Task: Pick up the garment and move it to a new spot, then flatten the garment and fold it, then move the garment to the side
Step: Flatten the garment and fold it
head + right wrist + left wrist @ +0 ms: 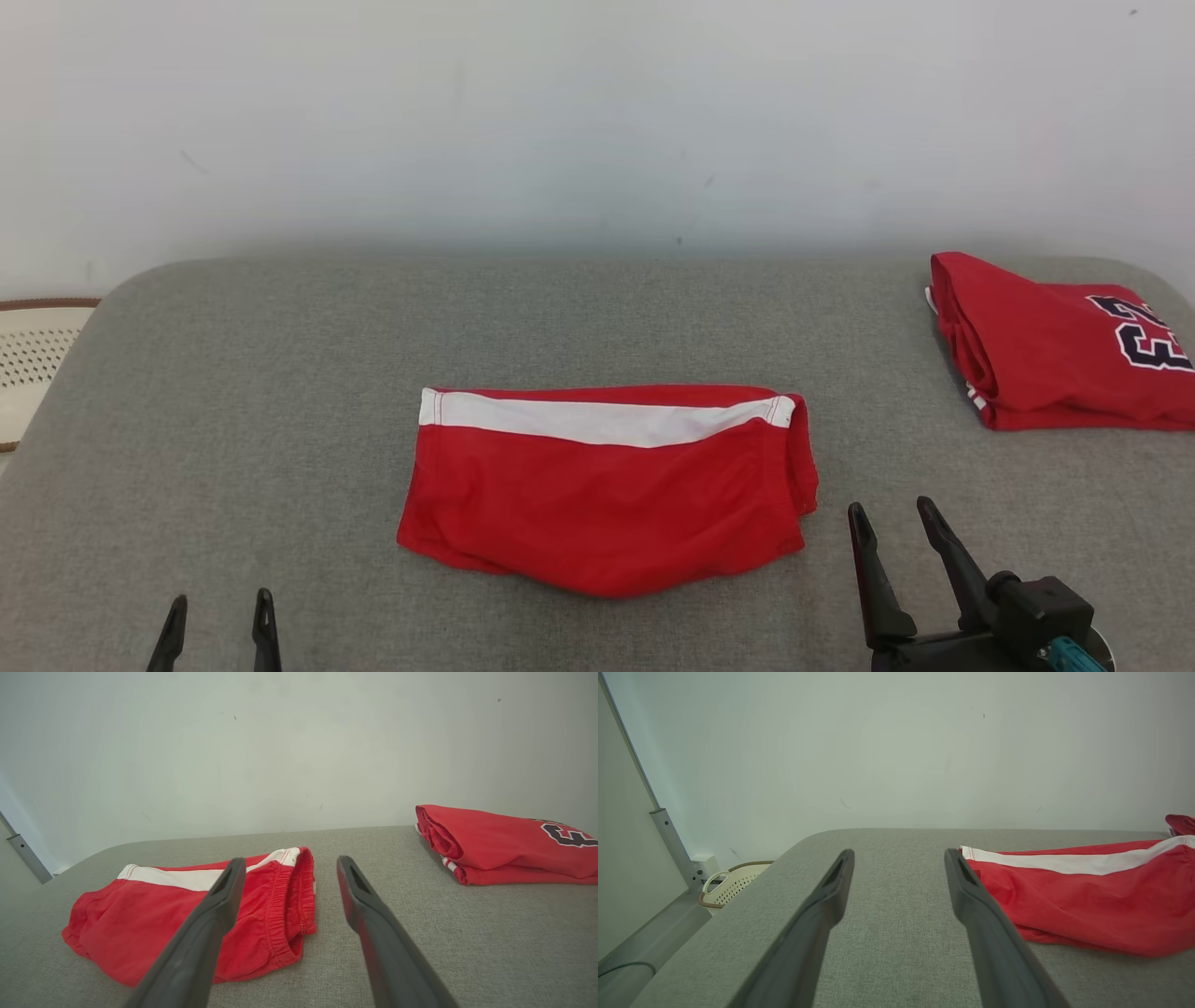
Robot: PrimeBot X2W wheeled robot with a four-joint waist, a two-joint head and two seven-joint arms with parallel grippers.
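The left hand [221, 599], at the lower left of the head view, has its two dark fingers spread wide apart and holds nothing. The right hand [892, 506], at the lower right, is spread just as wide and is also empty. Its tips are near the lower right corner of the red garment [607, 495] but not touching it.

The garment, which looks like shorts with a white band, lies folded flat at the centre of the frame on the grey fabric-covered desk [280, 355]. A folded red jersey [1046, 364] with dark numerals lies at the upper right, well apart. A pale perforated basket [33, 359] sits at the left edge. A plain white wall [597, 121] fills the top.
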